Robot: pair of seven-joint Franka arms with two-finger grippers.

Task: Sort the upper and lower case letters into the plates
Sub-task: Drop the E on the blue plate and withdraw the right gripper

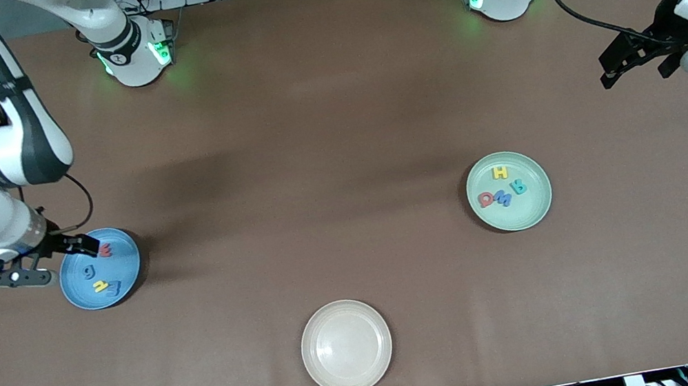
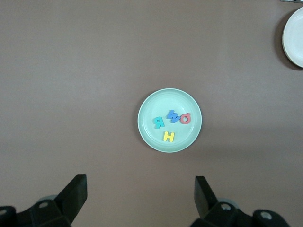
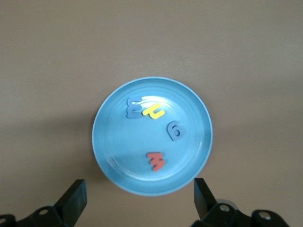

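The blue plate point(image 1: 127, 264) lies toward the right arm's end of the table. It holds a red letter point(image 1: 105, 249), two blue letters point(image 1: 90, 270) and a yellow letter point(image 1: 101, 285). My right gripper point(image 1: 69, 260) is open and empty over that plate's rim. The right wrist view shows the plate point(image 3: 111, 151), the red letter point(image 3: 155, 161) and my right gripper point(image 3: 140, 194). The mint green plate point(image 1: 519, 216) lies toward the left arm's end. It holds a yellow H point(image 1: 501, 172) and red, blue and teal letters. My left gripper point(image 1: 635, 76) is open and empty, high over bare table. The left wrist view shows this plate point(image 2: 149, 101) and my left gripper point(image 2: 141, 189).
An empty cream-beige plate point(image 1: 346, 346) lies nearer the front camera than both other plates, midway along the table. It also shows in the left wrist view point(image 2: 294, 38). The brown table point(image 1: 310, 157) is bare between the plates.
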